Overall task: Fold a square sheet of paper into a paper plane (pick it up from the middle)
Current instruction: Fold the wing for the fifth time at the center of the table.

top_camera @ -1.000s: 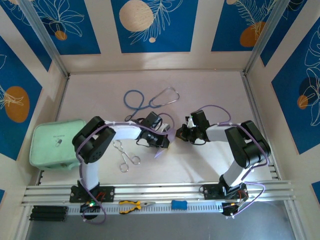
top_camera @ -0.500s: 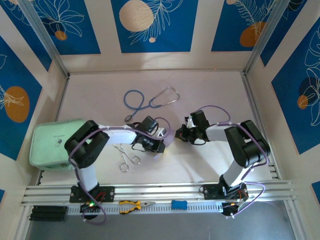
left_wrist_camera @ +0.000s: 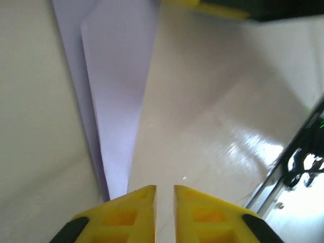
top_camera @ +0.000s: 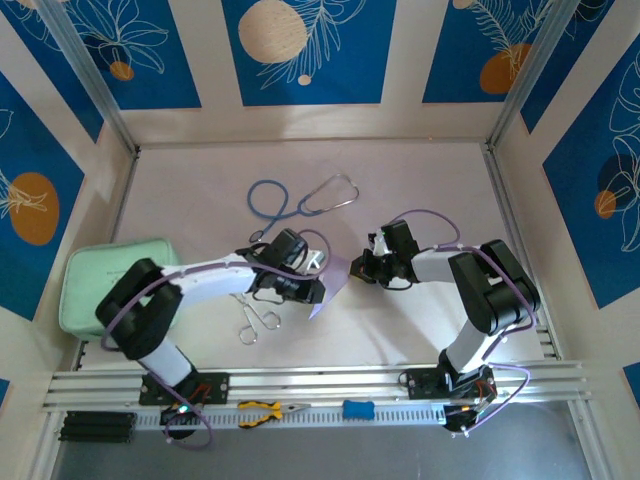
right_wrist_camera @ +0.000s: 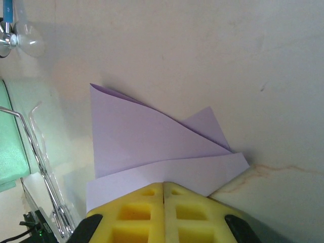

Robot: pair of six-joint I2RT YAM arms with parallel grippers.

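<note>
Carrying everything, the pale tabletop [top_camera: 430,190] bore a mint-green pouch [top_camera: 100,285] at its left edge and a stethoscope [top_camera: 300,200] toward the far edge. Near the middle was the folded lilac sheet of paper [top_camera: 335,280], pinched in the closed right gripper [right_wrist_camera: 163,188]. The left gripper [left_wrist_camera: 164,195] sat just beside the paper's pointed tip, slightly parted and holding nothing. Metal forceps [top_camera: 255,318] lay near the front edge.

Pale table [top_camera: 420,180] with stethoscope [top_camera: 290,212], forceps [top_camera: 244,305], mint-green pouch [top_camera: 100,285].
</note>
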